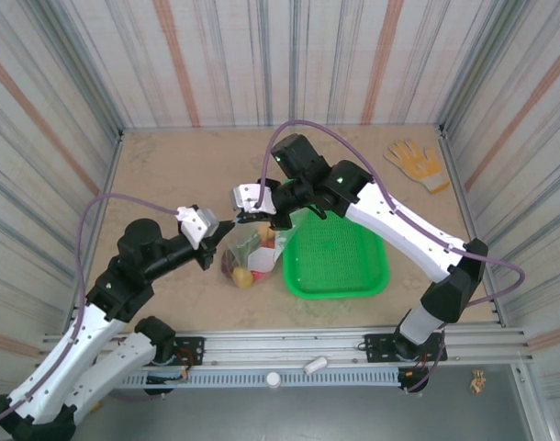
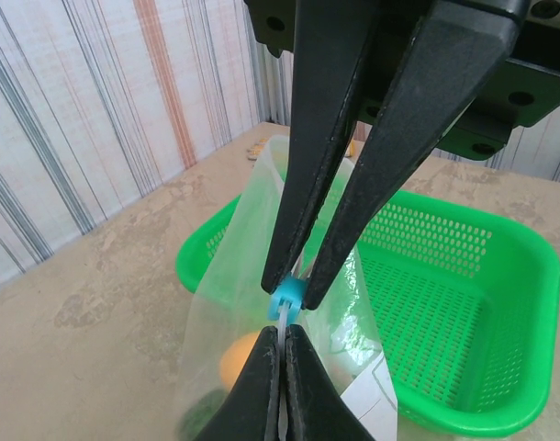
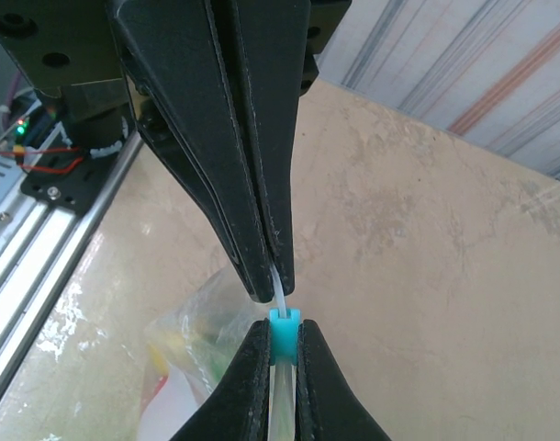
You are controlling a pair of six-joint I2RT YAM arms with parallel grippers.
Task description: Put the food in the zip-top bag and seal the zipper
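Observation:
The clear zip-top bag [image 1: 248, 257] hangs between my two grippers, left of the basket. Inside it lies the food: an orange piece [image 2: 239, 358], a dark green piece [image 2: 202, 413], and yellow and red pieces [image 1: 246, 268]. My left gripper [image 2: 282, 331] is shut on the whitish zipper [image 2: 285, 322] strip at the bag's top edge. My right gripper [image 3: 282, 323] is shut on the zipper's blue slider [image 3: 283, 333], directly against the left fingertips [image 3: 266, 280]. In the top view the grippers meet tip to tip above the bag: left gripper [image 1: 228, 229], right gripper [image 1: 242, 220].
A green mesh basket [image 1: 340, 266] stands just right of the bag, also seen behind the bag [image 2: 464, 276]. A yellow glove [image 1: 416, 163] lies at the back right. Two small white objects [image 1: 315, 365] rest on the front rail. Striped walls enclose the table.

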